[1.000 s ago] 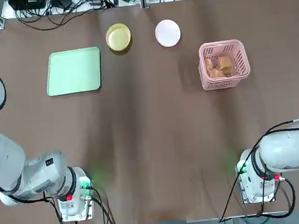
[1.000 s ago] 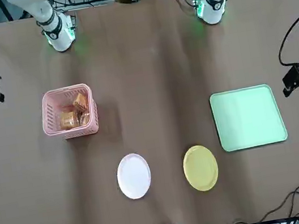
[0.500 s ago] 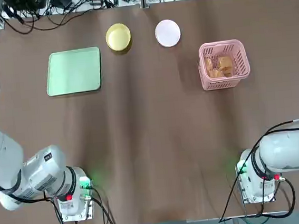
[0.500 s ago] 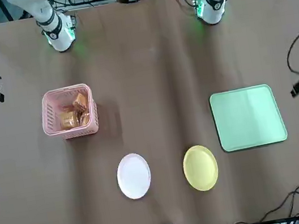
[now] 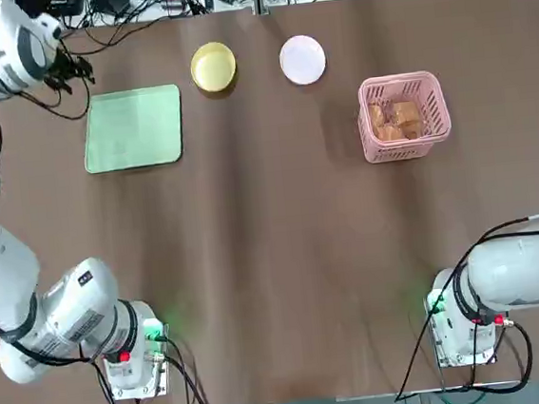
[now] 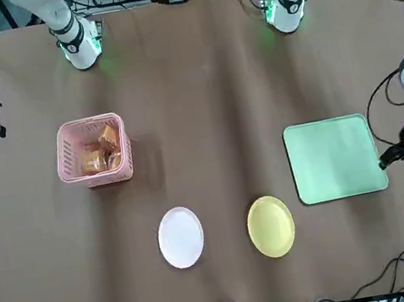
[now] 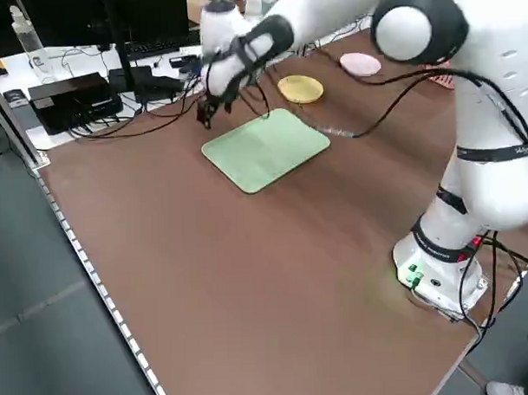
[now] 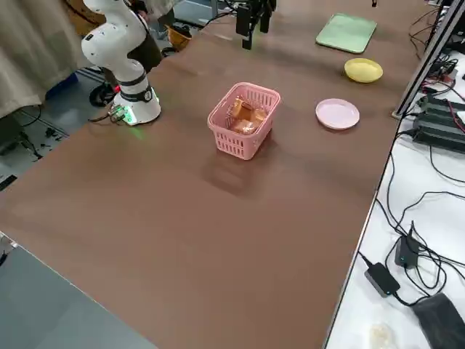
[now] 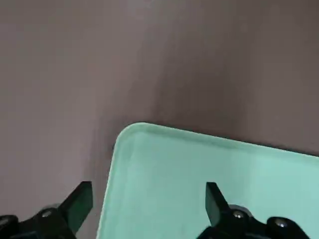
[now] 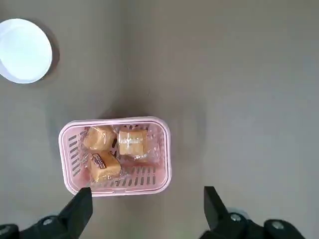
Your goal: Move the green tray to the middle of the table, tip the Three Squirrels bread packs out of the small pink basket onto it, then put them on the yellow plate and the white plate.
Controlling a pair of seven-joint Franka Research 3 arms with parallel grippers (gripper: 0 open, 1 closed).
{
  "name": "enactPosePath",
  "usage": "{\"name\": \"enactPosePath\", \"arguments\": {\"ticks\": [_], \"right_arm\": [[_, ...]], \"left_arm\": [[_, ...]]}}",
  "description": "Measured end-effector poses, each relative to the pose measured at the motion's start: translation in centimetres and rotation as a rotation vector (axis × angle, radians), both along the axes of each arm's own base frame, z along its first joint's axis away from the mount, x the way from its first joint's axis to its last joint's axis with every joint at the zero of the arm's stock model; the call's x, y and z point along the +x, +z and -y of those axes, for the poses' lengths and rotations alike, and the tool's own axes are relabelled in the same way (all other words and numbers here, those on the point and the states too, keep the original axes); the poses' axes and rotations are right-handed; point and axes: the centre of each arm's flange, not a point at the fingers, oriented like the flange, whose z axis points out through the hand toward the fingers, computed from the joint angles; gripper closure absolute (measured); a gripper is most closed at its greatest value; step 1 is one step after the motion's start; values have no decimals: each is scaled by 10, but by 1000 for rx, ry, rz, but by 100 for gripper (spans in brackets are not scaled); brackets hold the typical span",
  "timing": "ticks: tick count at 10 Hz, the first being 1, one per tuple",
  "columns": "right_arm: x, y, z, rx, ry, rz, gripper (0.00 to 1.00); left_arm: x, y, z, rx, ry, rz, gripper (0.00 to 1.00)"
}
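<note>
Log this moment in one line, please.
left gripper: open, over green tray's edge | right gripper: open, idle, robot's right side | bread packs: in pink basket | tray: left of middle

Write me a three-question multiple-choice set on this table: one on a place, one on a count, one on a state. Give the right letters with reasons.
1. What lies between the green tray and the white plate?
A. The pink basket
B. The yellow plate
C. A blue bowl

2. How many plates are on the table?
A. Two
B. Three
C. Four

3. How are the left gripper's jaws?
A. Shut on the yellow plate
B. Shut on a bread pack
C. Open, holding nothing

1: B, the top view shows it right of the tray and left of the white plate.
2: A, just one yellow and one white plate show.
3: C, the left wrist view shows them apart at the tray's corner; the right gripper is idle at the table's right side.
</note>
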Motion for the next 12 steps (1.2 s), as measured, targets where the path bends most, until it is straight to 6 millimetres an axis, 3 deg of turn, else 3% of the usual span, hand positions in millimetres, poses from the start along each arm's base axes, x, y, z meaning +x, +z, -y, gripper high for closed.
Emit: {"name": "enactPosePath", "arguments": {"ticks": [3,4,6,10,11,12], "right_arm": [[0,0,0,0,1,0,1],[0,0,0,0,1,0,1],[0,0,-1,0,1,0,1],[0,0,0,0,1,0,1],[0,0,0,0,1,0,1],[0,0,0,0,1,0,1]], "left_arm": [[-19,-74,-21,-55,32,-80,0],[-21,-84,-22,-64,34,-89,1],[-22,-84,-22,-65,34,-90,14],[-23,-81,-26,-50,19,-99,76],[-23,-80,-26,-40,-2,-104,85],[-23,-80,-25,-31,-25,-112,88]]}}
